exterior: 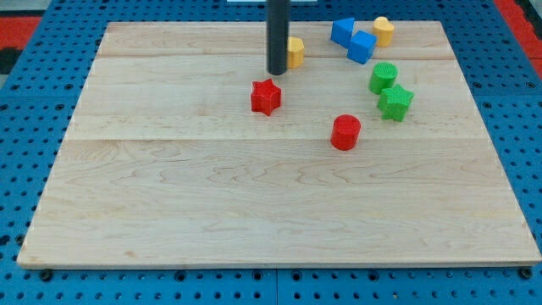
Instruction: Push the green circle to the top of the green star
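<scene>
Rod tip (277,72) sits upper centre of frame; green circle (383,77) lies well right, touching green star (395,102) from above. No gripper fitted, so no open or closed state.

dark rod upright at the view's top, my tip (277,73) down on the surface

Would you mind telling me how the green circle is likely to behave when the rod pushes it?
The green circle looks squat and flat-based, so it will probably slide, not roll or tip. Its round side may let it slip off my tip. It seems to touch the green star, which could shift too.
</scene>
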